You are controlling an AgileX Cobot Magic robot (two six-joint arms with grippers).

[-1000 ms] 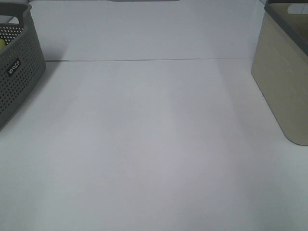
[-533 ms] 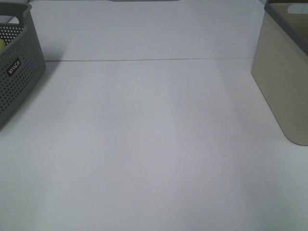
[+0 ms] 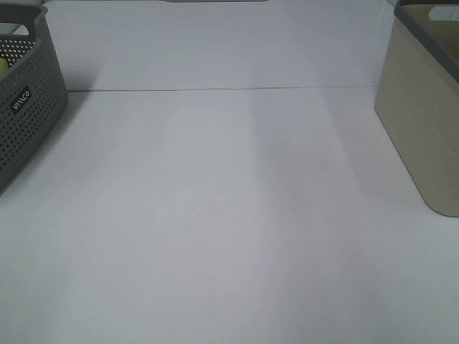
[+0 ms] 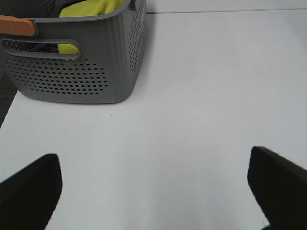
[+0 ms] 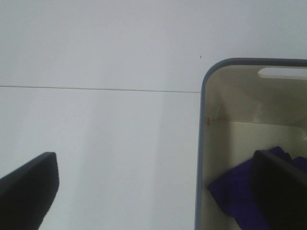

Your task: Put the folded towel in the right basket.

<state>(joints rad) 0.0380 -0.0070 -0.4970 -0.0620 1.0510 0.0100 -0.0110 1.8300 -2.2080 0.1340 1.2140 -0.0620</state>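
A dark purple towel (image 5: 240,194) lies inside the beige right basket (image 5: 201,143), seen from above in the right wrist view. My right gripper (image 5: 153,191) is open and empty, one finger (image 5: 29,184) over the table and the other over the basket. The right basket's wall (image 3: 423,122) also shows at the right edge of the exterior high view; its inside is hidden there. My left gripper (image 4: 153,191) is open and empty above the bare table. Neither gripper shows in the exterior high view.
A grey perforated basket (image 4: 81,76) holds a yellow cloth (image 4: 88,8); it stands at the table's left edge (image 3: 29,107). A thin seam (image 3: 215,89) crosses the white table at the back.
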